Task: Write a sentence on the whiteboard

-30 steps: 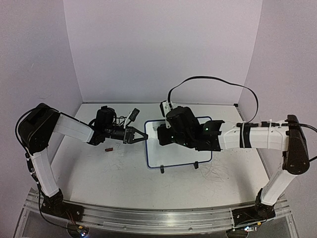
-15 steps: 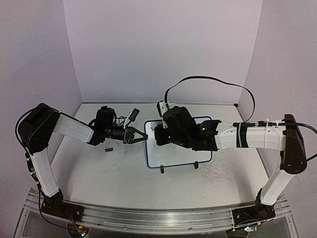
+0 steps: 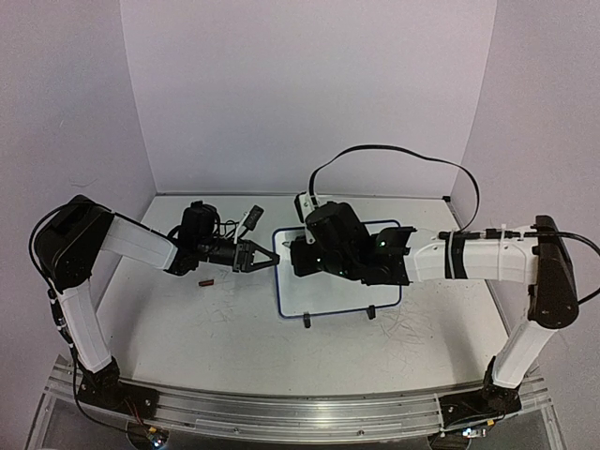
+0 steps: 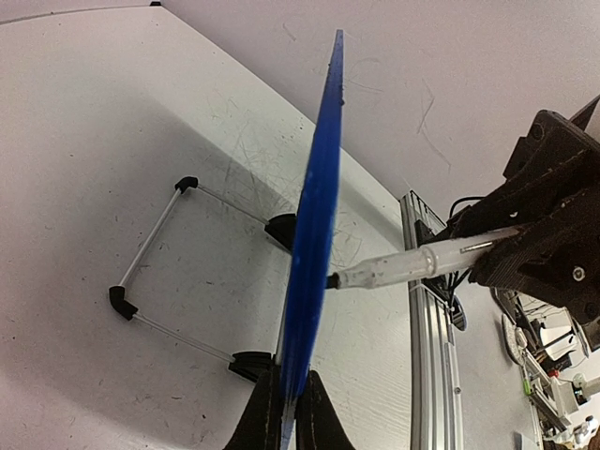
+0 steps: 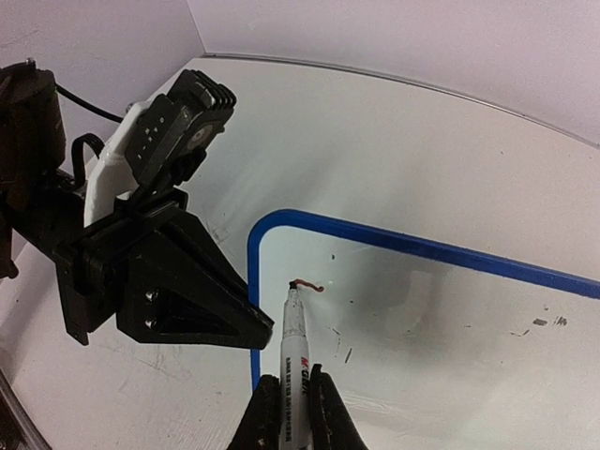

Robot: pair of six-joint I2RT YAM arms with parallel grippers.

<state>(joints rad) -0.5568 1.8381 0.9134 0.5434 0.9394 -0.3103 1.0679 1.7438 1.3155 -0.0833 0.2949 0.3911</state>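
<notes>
- Pale scratched surface (image 3: 187, 328), seen from above, with an arm reaching in from 9 o'clock and another from 3 o'clock
- Whiteboard (image 3: 330, 298) with a thin blue frame at the middle of the surface; its two black feet (image 3: 307, 321) are on the near edge, at 6 o'clock
- Left hand (image 3: 270, 261) at the board's 9 o'clock side, clenched on the blue frame edge
- Right hand (image 5: 289, 403) over the board's 10 o'clock corner, clamped around a marker (image 5: 295, 328)
- Marker tip touching the white face just inside that corner
- Small red piece (image 3: 207, 281) lying on the surface at 8 o'clock from the left hand, apart from the board
- One short reddish stroke (image 5: 309, 285) at the marker tip; no readable words of the sentence are visible
</notes>
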